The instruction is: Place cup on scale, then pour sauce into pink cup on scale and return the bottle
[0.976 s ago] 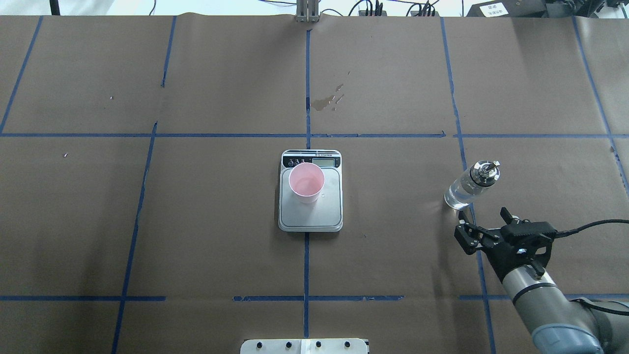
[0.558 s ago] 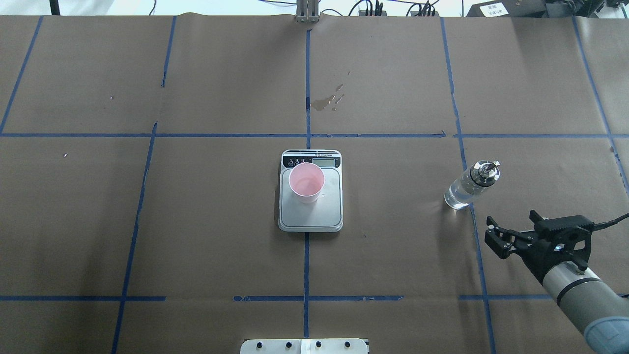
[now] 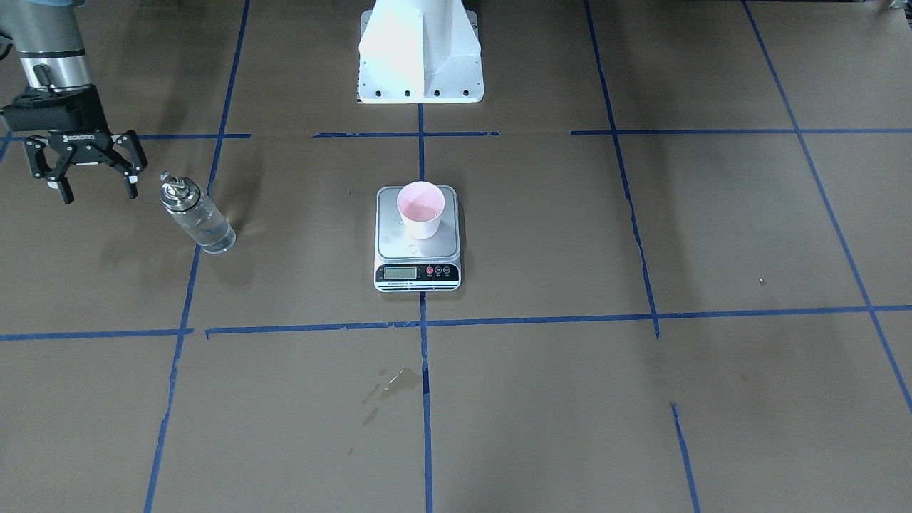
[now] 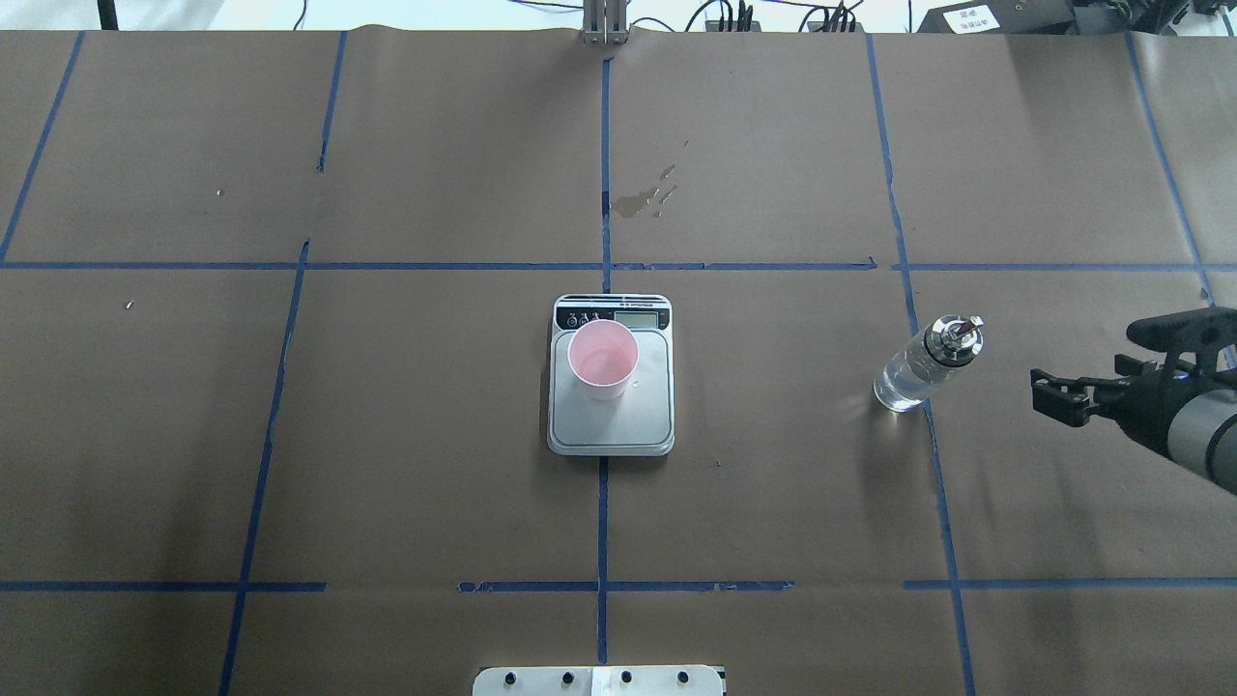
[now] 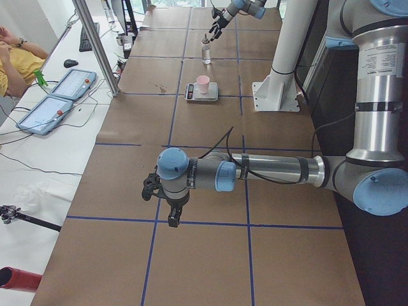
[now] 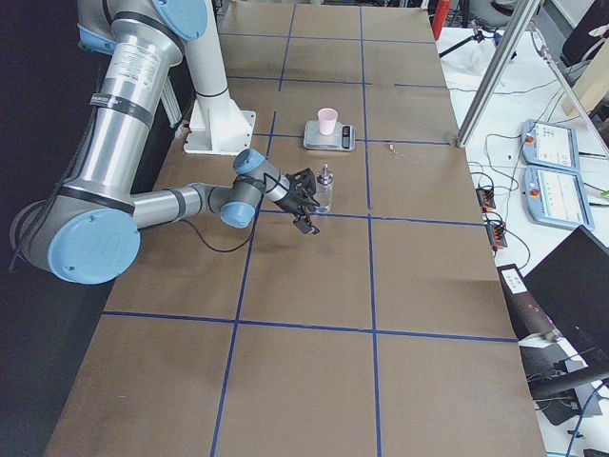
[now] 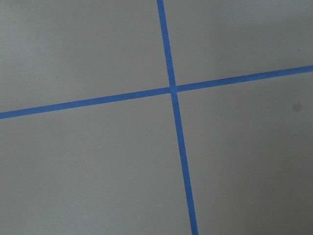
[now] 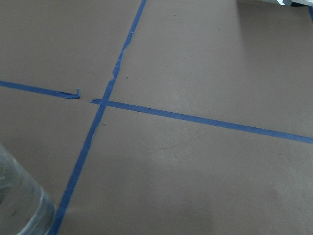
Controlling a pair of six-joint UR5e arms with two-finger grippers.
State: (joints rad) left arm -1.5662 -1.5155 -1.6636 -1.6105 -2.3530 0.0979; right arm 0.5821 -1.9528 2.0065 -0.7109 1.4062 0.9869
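My black right fingers point(image 3: 65, 191), marked ROBOTIQ, hang spread and empty near the clear glass, steel-spouted bottle point(image 3: 203, 224). My left fingers point(image 5: 173, 217) are not clenched.

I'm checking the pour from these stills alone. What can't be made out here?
- Reading on the scale: display too small in front-facing and overhead views.
- Liquid level in the cup: too faint and small everywhere.
- The bottle in the right wrist view: blurred, cut by the bottom-left corner.
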